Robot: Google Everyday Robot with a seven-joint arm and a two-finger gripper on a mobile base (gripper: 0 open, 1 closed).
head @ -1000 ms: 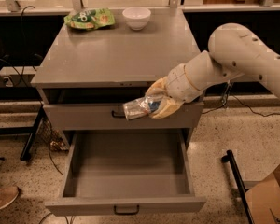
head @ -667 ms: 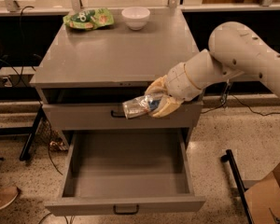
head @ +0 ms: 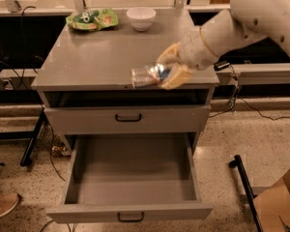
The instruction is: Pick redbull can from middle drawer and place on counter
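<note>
My gripper (head: 170, 71) is shut on the redbull can (head: 147, 75), a slim silver can with blue patches, held on its side with its end pointing left. It hangs over the front edge of the counter (head: 101, 57), right of centre; I cannot tell whether the can touches the surface. The middle drawer (head: 130, 211) is pulled wide open below and is bare inside. My white arm (head: 261, 13) reaches in from the upper right.
A green snack bag (head: 92, 19) and a white bowl (head: 141, 18) sit at the counter's back. The drawer above (head: 128, 118) is closed. A cardboard box (head: 280, 202) stands on the floor at lower right, a shoe (head: 2, 204) at lower left.
My gripper has lifted the can from in front of the closed upper drawer up to counter height, over the front edge. The open drawer is unchanged.
</note>
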